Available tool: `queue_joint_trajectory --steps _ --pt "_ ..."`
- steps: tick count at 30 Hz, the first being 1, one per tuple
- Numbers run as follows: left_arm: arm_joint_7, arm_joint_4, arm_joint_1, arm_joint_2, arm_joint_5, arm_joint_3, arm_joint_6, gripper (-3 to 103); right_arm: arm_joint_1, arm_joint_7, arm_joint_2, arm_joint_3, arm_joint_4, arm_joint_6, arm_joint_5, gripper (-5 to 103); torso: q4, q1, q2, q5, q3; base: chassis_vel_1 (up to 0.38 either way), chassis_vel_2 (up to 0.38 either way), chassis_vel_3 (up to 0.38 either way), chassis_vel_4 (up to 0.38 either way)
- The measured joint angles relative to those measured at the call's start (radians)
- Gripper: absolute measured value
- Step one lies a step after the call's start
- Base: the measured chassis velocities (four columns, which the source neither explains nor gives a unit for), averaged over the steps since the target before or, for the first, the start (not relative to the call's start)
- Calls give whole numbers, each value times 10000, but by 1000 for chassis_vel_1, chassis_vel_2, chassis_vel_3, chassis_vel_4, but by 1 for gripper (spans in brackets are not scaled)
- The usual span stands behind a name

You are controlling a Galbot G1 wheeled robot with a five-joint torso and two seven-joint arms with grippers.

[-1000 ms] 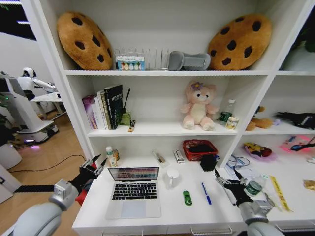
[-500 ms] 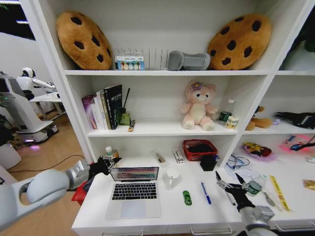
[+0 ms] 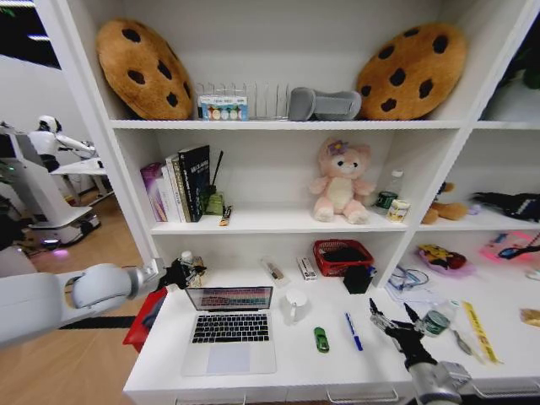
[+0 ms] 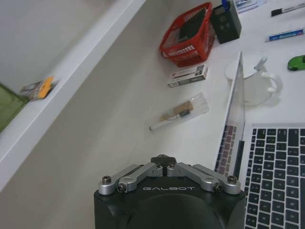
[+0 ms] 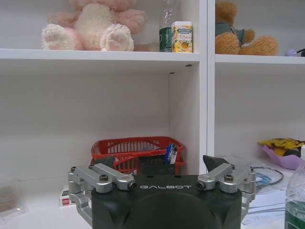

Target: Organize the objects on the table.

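Silver and open, the laptop (image 3: 229, 327) sat on the white table (image 3: 287, 367) near its front edge, with a white mug (image 3: 295, 305) just beside it, then the green toy car (image 3: 321, 339) and the blue pen (image 3: 353, 331) further right. We saw the left gripper (image 3: 187, 272) at the back left corner, just behind the screen, its fingers (image 4: 163, 160) pressed together on nothing. The right gripper (image 3: 393, 320) hovered over the table right of the pen, fingers spread wide. A red basket (image 3: 341, 256) stood against the back.
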Motion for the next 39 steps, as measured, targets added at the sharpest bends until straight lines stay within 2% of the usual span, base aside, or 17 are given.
queue_joint_trajectory --steps 6,14,16,17,19,20,22,23,26,28,29,30,34,35,37,38,39 --pt "-94 -173 296 117 297 18 128 0 -27 52 -21 108 -13 40 87 100 -1 0 0 3 0 0 0 0 0" --pt "-92 -696 -173 -557 643 685 249 0 18 100 -34 99 -68 48 133 100 2 -1 1 3 -2 0 0 0 0" --pt "-230 -1383 -306 -1419 1204 1339 316 0 141 168 -27 -48 -141 32 98 100 4 -1 1 -2 -2 0 0 0 0" --pt "-230 -1383 -306 -1419 1204 1339 316 0 141 168 -27 -48 -141 32 98 100 4 -1 1 -2 -2 0 0 0 0" --pt "-375 -1988 -653 -2286 2002 2438 342 0 227 253 -24 -164 -167 -42 75 100 5 -1 1 1 -2 0 0 0 0" --pt "-375 -1988 -653 -2286 2002 2438 342 0 227 253 -24 -164 -167 -42 75 100 5 -1 1 1 -2 0 0 0 0" --pt "-464 -2343 -702 -3312 3082 3444 337 0 209 312 -32 -190 -136 -102 63 100 3 -1 2 0 -2 0 0 0 0" --pt "-464 -2343 -702 -3312 3082 3444 337 0 209 312 -32 -190 -136 -102 63 100 3 -1 2 0 -2 0 0 0 0" --pt "-391 -2263 -692 -4506 4379 4837 193 0 151 354 -101 -196 -92 -153 8 100 5 -1 2 -3 -3 0 0 0 0" --pt "-376 -2207 -690 -4694 4590 5066 158 0 147 360 -112 -198 -81 -166 -2 100 4 -2 3 -2 -3 0 0 0 0" --pt "-340 -2044 -684 -5204 5119 5591 37 0 143 393 -143 -213 -30 -229 -31 100 4 -2 3 -2 -3 0 0 0 0" --pt "-340 -2044 -684 -5204 5119 5591 37 0 143 393 -143 -213 -30 -229 -31 100 4 -2 3 -2 -3 0 0 0 0" --pt "-419 -1559 -728 -6290 5976 6347 -205 0 115 444 -173 -237 83 -319 -84 100 4 -2 2 0 -2 0 0 0 0" --pt "-611 -1449 -732 -6802 6081 6441 -304 11 72 453 -186 -237 148 -339 -96 100 3 -2 2 -1 -2 0 0 0 0" --pt "-765 -1416 -729 -7209 6100 6415 -410 11 29 453 -199 -235 199 -344 -105 100 3 -2 2 -1 -3 0 0 0 0" --pt "-1081 -1418 -740 -7984 6048 6123 -581 22 -43 452 -215 -234 278 -347 -110 100 2 -2 2 1 -2 0 0 0 0" --pt "-1081 -1418 -740 -7984 6048 6123 -581 22 -43 452 -215 -234 278 -347 -110 100 2 -2 2 1 -2 0 0 0 0"
